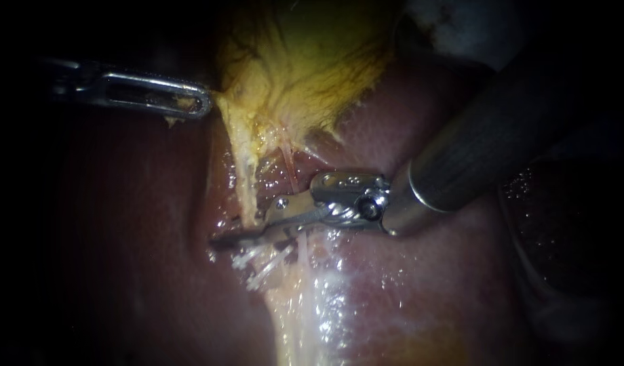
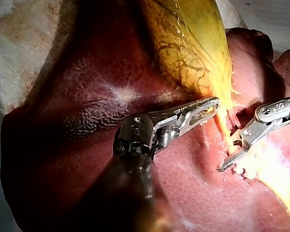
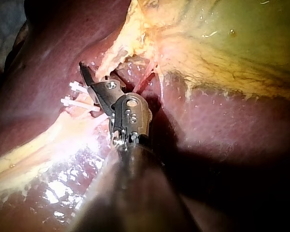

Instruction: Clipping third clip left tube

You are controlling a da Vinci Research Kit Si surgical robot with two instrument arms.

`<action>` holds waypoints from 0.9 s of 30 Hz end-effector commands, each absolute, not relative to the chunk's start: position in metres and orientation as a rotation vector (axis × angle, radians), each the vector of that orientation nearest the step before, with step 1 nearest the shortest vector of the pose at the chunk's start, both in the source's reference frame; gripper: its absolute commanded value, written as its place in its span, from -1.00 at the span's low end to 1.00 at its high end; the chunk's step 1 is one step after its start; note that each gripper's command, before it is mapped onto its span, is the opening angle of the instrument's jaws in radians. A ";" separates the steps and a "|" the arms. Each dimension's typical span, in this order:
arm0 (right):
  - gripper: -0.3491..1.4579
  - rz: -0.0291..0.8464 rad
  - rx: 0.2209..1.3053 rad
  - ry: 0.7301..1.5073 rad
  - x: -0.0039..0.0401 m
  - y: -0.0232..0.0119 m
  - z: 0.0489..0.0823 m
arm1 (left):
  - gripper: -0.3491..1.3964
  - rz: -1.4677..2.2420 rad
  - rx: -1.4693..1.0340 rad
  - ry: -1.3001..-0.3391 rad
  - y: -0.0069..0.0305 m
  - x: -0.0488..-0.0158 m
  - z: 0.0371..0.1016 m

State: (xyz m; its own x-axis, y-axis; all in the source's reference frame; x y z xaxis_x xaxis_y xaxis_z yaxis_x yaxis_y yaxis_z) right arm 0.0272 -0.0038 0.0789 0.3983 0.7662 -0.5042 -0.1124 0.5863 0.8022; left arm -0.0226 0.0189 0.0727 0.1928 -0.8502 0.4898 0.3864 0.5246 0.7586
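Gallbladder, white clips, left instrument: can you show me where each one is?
gallbladder [image 1: 305, 61], endoscope view, on its yellow wall.
white clips [image 3: 79, 104], right wrist view, middle of one clip.
left instrument [image 1: 205, 103], endoscope view, at the tip of its jaws.

My left instrument [image 1: 205, 102] and right instrument [image 1: 224, 238] were polished metal — liver [image 1: 434, 298] wet, glossy; gallbladder [image 1: 305, 61] smooth, glossy; clips [image 1: 261, 266] white plastic.
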 end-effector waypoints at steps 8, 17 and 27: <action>-0.44 0.631 0.766 1.023 0.0273 -0.0038 0.0789 | -1.00 -0.928 0.537 -1.045 0.0189 -0.0226 0.0727; -0.07 0.610 0.814 1.120 0.0274 -0.0034 0.0792 | -1.00 -0.927 0.537 -1.045 0.0189 -0.0224 0.0727; -0.04 0.541 0.921 1.237 0.0242 -0.0024 0.0800 | -1.00 -0.927 0.537 -1.045 0.0188 -0.0224 0.0728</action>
